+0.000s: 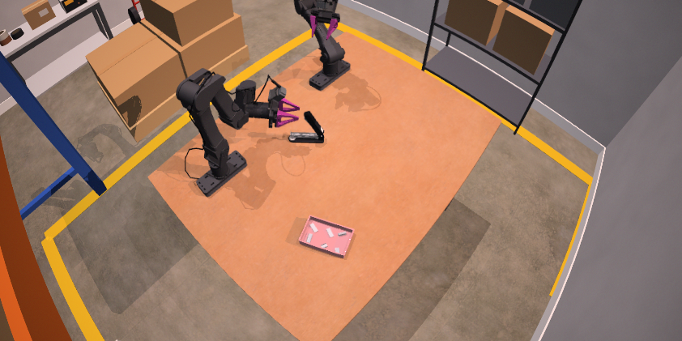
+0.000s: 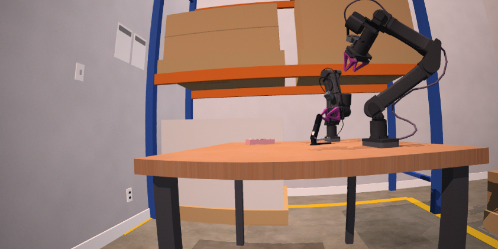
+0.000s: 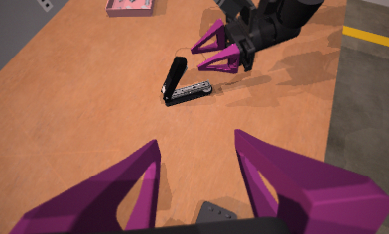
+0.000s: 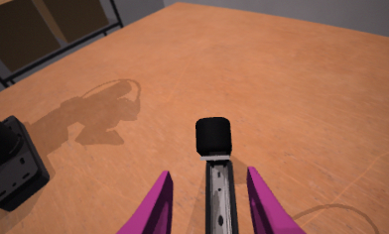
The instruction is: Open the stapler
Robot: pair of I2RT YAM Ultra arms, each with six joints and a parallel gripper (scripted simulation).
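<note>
Okay, main risk: the cover [image 1: 313, 121] [image 2: 316, 125] [image 3: 175, 72] [image 4: 213, 135] is raised but looks short of upright, leaning back over the base, so it may sag or drop shut if its hinge is loose. A push too low, near the hinge, could slide or tip the whole stapler [image 1: 305, 138] [image 2: 322, 143] [image 3: 188, 92] [image 4: 219, 193] rather than swing the cover. A sideways miss could let the cover slip between the fingers, and backing off with a snag might pull it closed.

Right gripper [image 1: 298, 113] [image 2: 322, 115] [image 3: 195, 59] [image 4: 208, 171]: jaws about half open, nothing held, tips just beside the cover's free end, no contact visible. Left gripper [image 1: 320, 38] [image 2: 349, 71] [image 3: 196, 136]: jaws also roughly half open, empty, touching nothing, up at top center of the top view.

Stapler sits on the tabletop [image 1: 405, 147] [image 2: 243, 155] [image 3: 86, 99] [image 4: 285, 99], near center of the top view. Probably needs a further push, high on the cover, away from the base.
</note>
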